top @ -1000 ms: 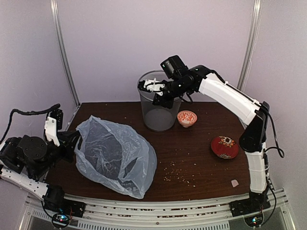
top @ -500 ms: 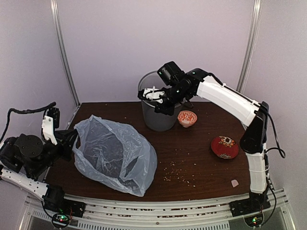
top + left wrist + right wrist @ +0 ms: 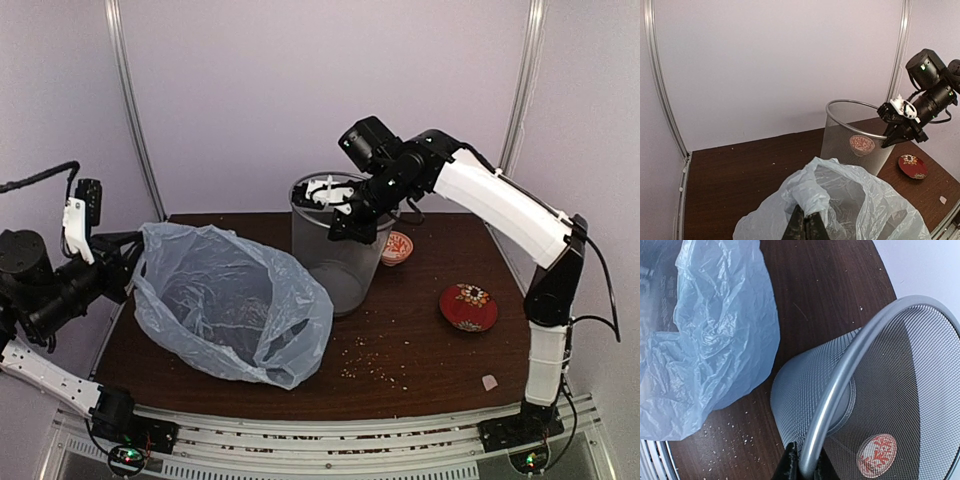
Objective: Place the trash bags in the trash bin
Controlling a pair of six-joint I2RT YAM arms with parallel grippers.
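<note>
Mesh bin (image 3: 330, 260): right end effector (image 3: 803, 466) pinches rim (image 3: 840, 379); may tip.
Bag (image 3: 230, 300): left end effector (image 3: 805, 225) clamps edge; film may slip.

Pale blue-grey translucent plastic bag (image 3: 230, 305): one
Round grey wire-mesh bin (image 3: 338, 272): one
Small red-patterned bowl (image 3: 400, 248): one
Flat red round dish (image 3: 468, 306): one
Small pale pink scrap (image 3: 489, 381): one

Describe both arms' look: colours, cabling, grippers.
Both are white link shells with black joint housings. The right arm carries a black cable by its elbow and a black wrist camera. The left arm trails a black cable loop. The right gripper has a black body with a white bracket, dark fingers.
</note>
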